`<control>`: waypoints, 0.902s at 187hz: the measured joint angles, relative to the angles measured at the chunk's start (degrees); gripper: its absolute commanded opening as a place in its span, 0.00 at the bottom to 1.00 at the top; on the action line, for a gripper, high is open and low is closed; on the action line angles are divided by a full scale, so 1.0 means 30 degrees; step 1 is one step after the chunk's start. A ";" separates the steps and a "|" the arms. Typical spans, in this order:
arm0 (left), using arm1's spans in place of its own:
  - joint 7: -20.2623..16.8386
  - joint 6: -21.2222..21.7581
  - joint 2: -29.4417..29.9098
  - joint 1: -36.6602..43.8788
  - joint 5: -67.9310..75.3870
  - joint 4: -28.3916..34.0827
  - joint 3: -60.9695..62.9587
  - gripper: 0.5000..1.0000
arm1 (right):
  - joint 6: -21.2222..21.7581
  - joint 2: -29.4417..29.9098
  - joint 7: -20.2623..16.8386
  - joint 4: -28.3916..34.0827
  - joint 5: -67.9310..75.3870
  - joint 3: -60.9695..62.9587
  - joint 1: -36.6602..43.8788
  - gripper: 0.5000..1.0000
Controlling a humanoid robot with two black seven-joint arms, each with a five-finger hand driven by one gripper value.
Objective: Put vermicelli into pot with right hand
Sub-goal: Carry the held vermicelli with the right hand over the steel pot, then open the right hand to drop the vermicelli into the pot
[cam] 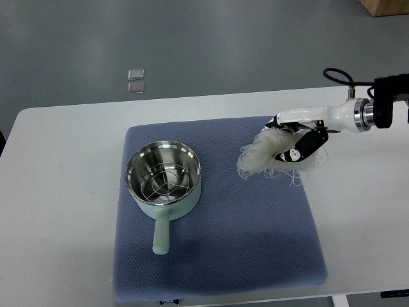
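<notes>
Right robot hand (pixel 298 142) reaches in from the right, fingers curled.

Lab-like room: white table (pixel 64 166) on bare grey floor (pixel 192 45)

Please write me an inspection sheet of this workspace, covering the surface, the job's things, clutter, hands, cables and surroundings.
Surface: white table with a blue mat laid on it.
Job's things: pale green pot upright on the mat's left part, handle toward the camera, wire rack inside, no vermicelli in it; vermicelli bundle at the mat's upper right.
Clutter: nothing seen on the table.
Hands: right hand closed around the vermicelli; left hand not in view.
Cables: black cable looping above the right wrist.
Surroundings: grey floor; two small square plates on it; a brown object at the top right corner.
</notes>
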 measured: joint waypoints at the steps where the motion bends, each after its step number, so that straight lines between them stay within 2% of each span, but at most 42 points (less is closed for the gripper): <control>1: 0.0000 0.0000 0.0000 0.0000 0.0000 0.0000 0.0001 1.00 | 0.0027 0.0007 -0.0007 0.0001 0.0061 0.0000 0.0107 0.00; 32: 0.0000 -0.0003 0.0000 -0.0002 0.0000 -0.0022 0.0007 1.00 | 0.0343 0.1153 -0.0143 -0.0228 0.2056 -0.0426 0.3244 0.00; 51: 0.0000 -0.0012 0.0000 -0.0002 0.0000 -0.0021 0.0000 1.00 | 0.0179 0.3037 -0.0150 -0.1012 0.2667 -0.1570 0.5085 0.00; 75: 0.0000 -0.0016 0.0000 -0.0005 0.0001 -0.0022 0.0005 1.00 | -0.0222 0.6619 -0.0149 -0.2745 0.2880 -0.2890 0.6269 0.00; 103: 0.0000 -0.0017 0.0000 -0.0015 0.0001 -0.0052 0.0017 1.00 | -0.0723 1.0508 -0.0134 -0.5310 0.3214 -0.3132 0.6285 0.00; 127: 0.0000 -0.0016 0.0000 -0.0009 0.0001 -0.0057 0.0020 1.00 | -0.0976 1.3095 -0.0116 -0.7353 0.3414 -0.3146 0.5561 0.00; 169: 0.0000 -0.0016 0.0000 0.0000 0.0001 -0.0033 0.0021 1.00 | -0.1228 1.5421 -0.0121 -0.9689 0.3214 -0.3149 0.3796 0.00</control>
